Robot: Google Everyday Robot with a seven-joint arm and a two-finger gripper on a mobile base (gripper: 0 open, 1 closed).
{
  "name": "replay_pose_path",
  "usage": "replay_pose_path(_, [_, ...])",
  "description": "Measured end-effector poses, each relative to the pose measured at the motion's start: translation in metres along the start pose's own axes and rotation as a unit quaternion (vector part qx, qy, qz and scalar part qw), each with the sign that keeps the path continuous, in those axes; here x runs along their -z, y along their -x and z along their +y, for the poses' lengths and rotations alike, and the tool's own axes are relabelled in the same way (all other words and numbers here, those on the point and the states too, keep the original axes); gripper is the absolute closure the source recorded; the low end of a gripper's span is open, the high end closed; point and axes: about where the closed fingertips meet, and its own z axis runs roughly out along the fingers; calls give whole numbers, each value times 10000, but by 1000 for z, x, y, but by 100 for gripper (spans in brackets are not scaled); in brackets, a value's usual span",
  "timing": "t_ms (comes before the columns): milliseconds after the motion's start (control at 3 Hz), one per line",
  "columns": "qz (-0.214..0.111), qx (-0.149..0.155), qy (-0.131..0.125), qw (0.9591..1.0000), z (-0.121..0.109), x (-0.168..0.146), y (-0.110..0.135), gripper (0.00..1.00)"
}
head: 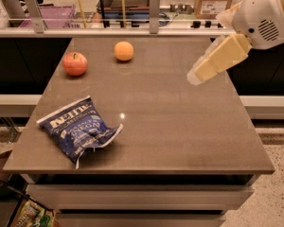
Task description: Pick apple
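Note:
The red apple (75, 63) with a short dark stem sits on the brown table (180, 126) near its far left corner. My gripper (196, 76) hangs above the right half of the table, far to the right of the apple, at the end of a cream arm that enters from the upper right. It holds nothing that I can see.
A plain orange fruit (124, 51) lies to the right of the apple near the far edge. A blue chip bag (79, 129) lies at the front left. A rail with posts (154, 6) and shelves with boxes stand behind the table.

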Motion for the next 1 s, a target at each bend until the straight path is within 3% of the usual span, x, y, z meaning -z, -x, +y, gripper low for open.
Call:
replay_pose_path(333, [-431,-315,-91,9985,2,-26,14,0])
replay_pose_path(667, [-647,-414,-246,9967,5,-52,32,0])
replay_pose_path(1000, [-782,-499,-356,9951,-1,-101,53,0])
